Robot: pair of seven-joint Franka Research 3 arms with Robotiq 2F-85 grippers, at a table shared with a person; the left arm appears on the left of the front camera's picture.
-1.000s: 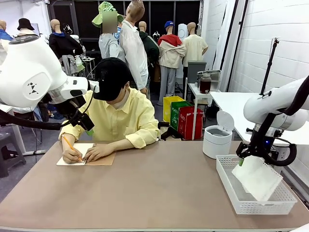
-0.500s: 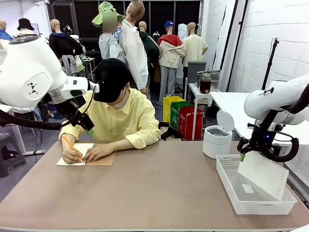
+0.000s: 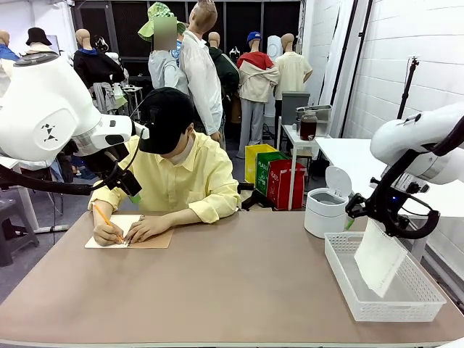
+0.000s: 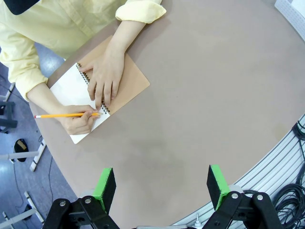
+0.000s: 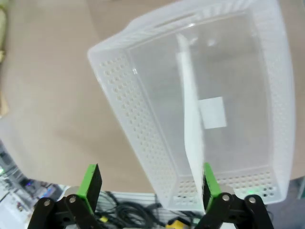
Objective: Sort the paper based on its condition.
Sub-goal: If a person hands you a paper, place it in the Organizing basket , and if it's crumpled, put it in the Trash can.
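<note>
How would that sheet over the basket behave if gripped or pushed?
Probably very light: the sheet hangs edge-down by the open right hand, over the basket. Edge-on it looks very thin, so likely floppy. Pushed flat, it would probably slide or buckle.

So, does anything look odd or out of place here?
Yes. The flat white paper sheet hangs tilted over the white perforated plastic basket, its edge against one green pad of the right tool, though the jaws stand wide open. It may be clinging there.
</note>
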